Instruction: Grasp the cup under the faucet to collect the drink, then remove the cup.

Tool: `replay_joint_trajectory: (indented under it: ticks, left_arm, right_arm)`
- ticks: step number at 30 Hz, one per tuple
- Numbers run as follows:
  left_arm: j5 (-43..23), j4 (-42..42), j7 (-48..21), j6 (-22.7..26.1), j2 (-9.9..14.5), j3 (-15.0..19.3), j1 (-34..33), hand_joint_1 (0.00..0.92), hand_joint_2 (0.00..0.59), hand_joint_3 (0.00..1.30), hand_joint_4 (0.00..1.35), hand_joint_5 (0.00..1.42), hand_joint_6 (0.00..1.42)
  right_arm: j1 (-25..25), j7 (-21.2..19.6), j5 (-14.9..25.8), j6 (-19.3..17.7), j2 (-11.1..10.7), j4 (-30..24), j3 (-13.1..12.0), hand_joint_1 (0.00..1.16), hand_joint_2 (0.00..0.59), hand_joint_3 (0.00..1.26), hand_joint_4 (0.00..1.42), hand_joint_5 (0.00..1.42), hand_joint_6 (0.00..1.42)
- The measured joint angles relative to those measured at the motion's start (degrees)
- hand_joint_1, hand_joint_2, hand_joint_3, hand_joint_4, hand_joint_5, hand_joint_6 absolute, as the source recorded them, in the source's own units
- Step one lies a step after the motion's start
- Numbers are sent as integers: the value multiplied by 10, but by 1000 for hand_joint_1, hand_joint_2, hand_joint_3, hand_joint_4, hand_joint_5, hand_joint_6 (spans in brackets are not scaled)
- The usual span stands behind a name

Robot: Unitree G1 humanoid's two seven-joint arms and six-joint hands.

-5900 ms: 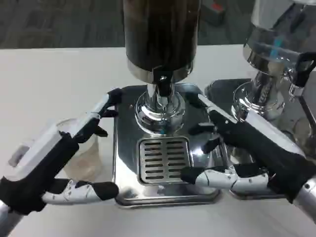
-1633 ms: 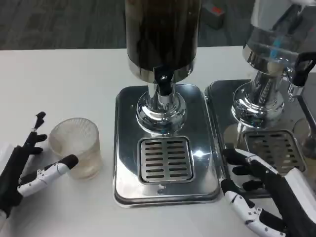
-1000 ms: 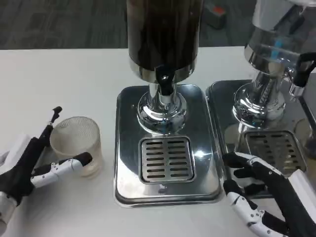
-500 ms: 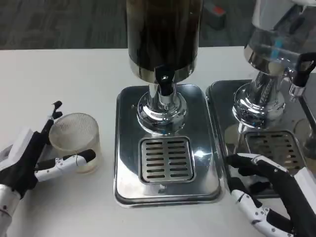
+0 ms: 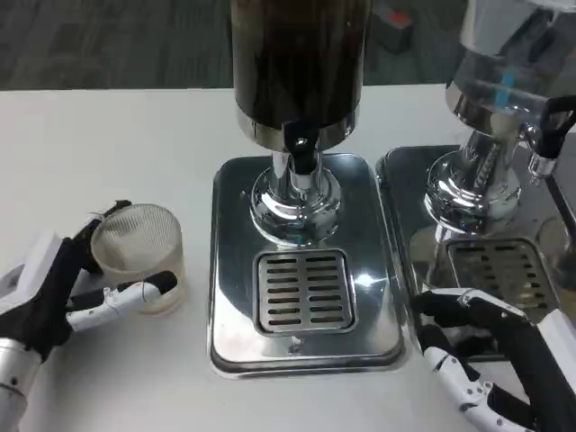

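The ribbed clear cup is seen standing upright on the white table, just left of the steel drip tray and not yet under the faucet of the dark drink dispenser. It is bracketed by the left hand, fingers spread round its sides; a firm grasp cannot be confirmed. The grasping step is judged to be in hand. Next, the fingers would need closing and the cup carrying onto the slotted grate. The right hand is held open, empty, beside the tray.
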Motion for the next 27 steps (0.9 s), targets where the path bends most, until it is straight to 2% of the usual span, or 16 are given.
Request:
replay_joint_trajectory:
  ticks: [9,20,21,27]
  left_arm:
    - [-1,4,2,-9,-1,-1,-1,293,47,402,471,674,1088]
    - [10,4,34,-7,-13,-10,1,389,79,543,629,820,1266]
    - [11,4,37,-7,-13,-10,1,421,80,553,643,830,1277]
    - [31,-2,65,2,-13,-13,3,446,70,573,662,858,1292]
  right_arm:
    - [-2,0,1,0,4,0,0,275,463,454,361,356,517]
    - [-8,1,3,0,4,0,-3,237,476,468,375,356,517]
    - [-8,1,3,0,4,0,-3,236,476,469,375,358,517]
    - [-9,1,3,0,6,2,-1,209,483,482,385,366,517]
